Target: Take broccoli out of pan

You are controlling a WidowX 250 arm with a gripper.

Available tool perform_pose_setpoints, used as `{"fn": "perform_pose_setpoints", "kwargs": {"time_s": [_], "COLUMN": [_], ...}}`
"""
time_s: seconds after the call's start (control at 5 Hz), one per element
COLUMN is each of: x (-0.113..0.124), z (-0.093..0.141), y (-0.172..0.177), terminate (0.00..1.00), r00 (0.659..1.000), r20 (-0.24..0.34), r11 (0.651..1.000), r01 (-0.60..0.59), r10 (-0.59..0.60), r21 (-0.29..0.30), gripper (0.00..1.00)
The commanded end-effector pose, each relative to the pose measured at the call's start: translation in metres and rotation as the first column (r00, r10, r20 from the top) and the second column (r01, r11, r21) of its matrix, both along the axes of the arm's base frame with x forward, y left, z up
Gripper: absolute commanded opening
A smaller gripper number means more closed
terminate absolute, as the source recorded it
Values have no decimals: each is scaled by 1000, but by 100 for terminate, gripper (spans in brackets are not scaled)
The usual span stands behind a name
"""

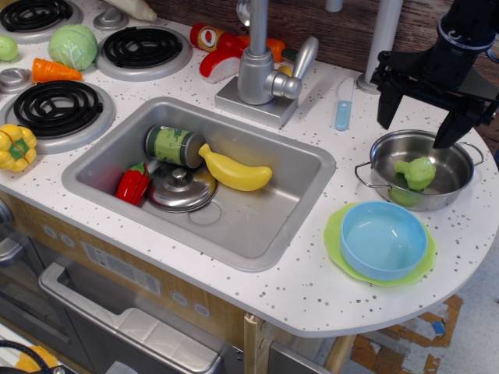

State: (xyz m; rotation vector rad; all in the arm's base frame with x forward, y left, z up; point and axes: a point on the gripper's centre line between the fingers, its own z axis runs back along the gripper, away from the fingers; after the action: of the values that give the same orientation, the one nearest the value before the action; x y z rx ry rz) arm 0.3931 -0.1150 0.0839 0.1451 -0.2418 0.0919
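The broccoli (417, 172), a light yellow-green bumpy floret, lies inside the pan (452, 155), a shiny steel pot with wire loop handles at the right of the counter. My black gripper (418, 130) hangs above the pan's far rim, directly over the broccoli. Its two fingers are spread wide apart and hold nothing. One finger (386, 109) is over the pan's left side, the other over its right side.
A light blue bowl (383, 239) on a green plate sits just in front of the pan. The sink (269, 210) holds a banana, a can, a steel lid and a red pepper. The faucet (257, 70) and a grey post (382, 43) stand behind.
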Motion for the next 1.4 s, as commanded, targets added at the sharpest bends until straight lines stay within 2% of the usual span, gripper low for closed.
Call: {"fn": "perform_pose_setpoints", "kwargs": {"time_s": [0.0, 0.2, 0.6, 0.8, 1.0, 1.2], "x": [27, 24, 26, 26, 25, 22], "z": [-2, -7, -16, -15, -17, -22], "y": [7, 11, 5, -6, -10, -12], "terminate": [0, 0, 0, 0, 0, 0], "r00": [996, 992, 981, 983, 982, 983], "r20": [87, 105, 130, 125, 135, 128], "r11": [1000, 994, 983, 985, 982, 982], "r01": [0, -65, -128, -122, -109, -112], "r10": [3, 74, 145, 137, 130, 131], "r21": [-30, -83, -134, -125, -157, -151], "gripper": [100, 100, 100, 100, 100, 100]}}
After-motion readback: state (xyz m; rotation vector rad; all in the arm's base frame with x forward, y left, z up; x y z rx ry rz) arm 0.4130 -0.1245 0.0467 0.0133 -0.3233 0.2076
